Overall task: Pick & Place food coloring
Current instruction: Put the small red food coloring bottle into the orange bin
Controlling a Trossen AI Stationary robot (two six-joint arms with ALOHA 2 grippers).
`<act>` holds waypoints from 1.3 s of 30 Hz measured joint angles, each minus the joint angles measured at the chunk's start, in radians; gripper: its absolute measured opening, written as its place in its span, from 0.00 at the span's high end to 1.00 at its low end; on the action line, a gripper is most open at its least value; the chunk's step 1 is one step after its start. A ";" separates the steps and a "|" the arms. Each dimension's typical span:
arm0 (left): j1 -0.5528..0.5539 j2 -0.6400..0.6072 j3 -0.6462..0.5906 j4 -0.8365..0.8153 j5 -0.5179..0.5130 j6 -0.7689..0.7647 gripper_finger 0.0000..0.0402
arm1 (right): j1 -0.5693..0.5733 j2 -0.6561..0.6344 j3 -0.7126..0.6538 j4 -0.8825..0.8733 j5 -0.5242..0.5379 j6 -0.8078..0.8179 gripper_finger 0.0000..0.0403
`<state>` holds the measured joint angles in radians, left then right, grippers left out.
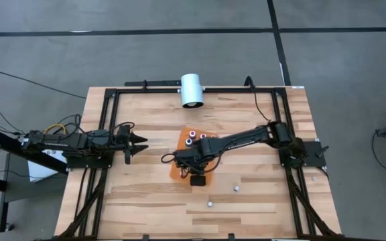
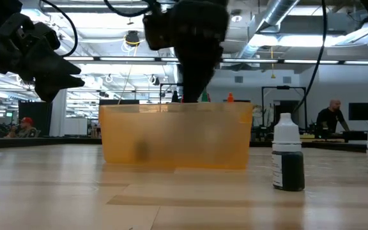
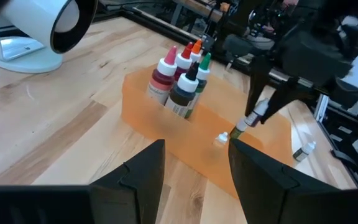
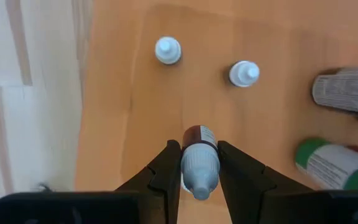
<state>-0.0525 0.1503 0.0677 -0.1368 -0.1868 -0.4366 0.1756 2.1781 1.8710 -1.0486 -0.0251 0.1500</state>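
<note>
Food coloring bottle (image 4: 199,163), small, white-capped with a dark red label, is clamped between the fingers of the right gripper (image 4: 199,177) above the orange bin (image 4: 266,37); the fingers are narrowly parted, closed on the bottle's neck and shoulder. In the left wrist view it hangs nearly upright over the bin's near end. Risk, as judged: released here, the bottle may topple inside the bin or knock a neighbour; the grip sits high on the bottle, so it may swing or slip before release.

Below it, two white-capped bottles (image 4: 168,50) stand upright on the bin floor. At the bin's far end an upright cluster of bottles (image 3: 180,78) shows red, orange and green tips.

Loose bottles (image 1: 235,189) are scattered on the desk (image 1: 146,194) outside the bin, one dark-filled with a white cap (image 2: 287,160).

Left gripper (image 1: 134,146) hovers over the desk, well apart from the bin, fingers spread and holding nothing. Beyond, a white cylinder (image 1: 192,90) rests at the desk's far edge.
</note>
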 joint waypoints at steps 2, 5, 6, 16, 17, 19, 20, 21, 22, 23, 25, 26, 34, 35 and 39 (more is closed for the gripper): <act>0.000 0.006 0.000 -0.001 0.000 0.000 0.58 | -0.003 0.031 0.032 0.008 -0.002 -0.006 0.77; 0.000 0.015 0.000 0.000 0.002 0.000 0.58 | -0.009 0.075 0.059 -0.050 0.001 -0.009 0.77; 0.000 0.016 0.000 -0.001 0.005 0.000 0.58 | -0.009 0.083 0.064 -0.047 0.002 -0.010 0.77; 0.000 0.020 0.000 0.000 0.006 0.000 0.58 | -0.008 0.087 0.067 -0.041 0.055 -0.020 0.77; 0.000 0.020 0.000 0.000 0.006 0.004 0.58 | -0.008 0.087 0.067 -0.039 0.055 -0.024 0.77; 0.000 0.020 0.000 0.000 0.006 0.007 0.58 | -0.008 0.087 0.067 -0.033 0.055 -0.027 0.77; 0.000 0.020 0.000 0.000 0.006 0.007 0.58 | -0.008 0.087 0.060 -0.022 0.055 -0.027 0.77; 0.000 0.020 0.000 0.000 0.006 0.007 0.58 | -0.008 0.087 0.050 -0.006 0.054 -0.027 0.77; 0.000 0.020 0.000 0.000 0.006 0.007 0.58 | -0.008 0.087 0.039 0.004 0.055 -0.027 0.77; 0.000 0.020 0.000 0.000 0.006 0.007 0.58 | -0.008 0.088 0.030 0.002 0.054 -0.027 0.77; 0.000 0.020 0.000 0.000 0.006 0.007 0.58 | -0.008 0.088 0.019 0.002 0.054 -0.028 0.77; 0.000 0.020 0.000 0.000 0.005 0.007 0.58 | -0.008 0.088 0.014 0.003 0.054 -0.028 0.77; 0.000 0.020 0.000 0.000 0.005 0.007 0.58 | -0.014 0.088 0.010 0.028 0.077 -0.041 0.77; 0.000 0.020 0.000 0.000 0.005 0.007 0.58 | -0.015 0.088 0.010 0.028 0.077 -0.045 0.77; 0.000 0.020 0.000 0.000 0.005 0.007 0.58 | -0.022 0.103 0.008 0.026 0.075 -0.046 0.77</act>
<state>-0.0525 0.1703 0.0677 -0.1371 -0.1818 -0.4294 0.1535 2.2807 1.8790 -1.0227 0.0499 0.1043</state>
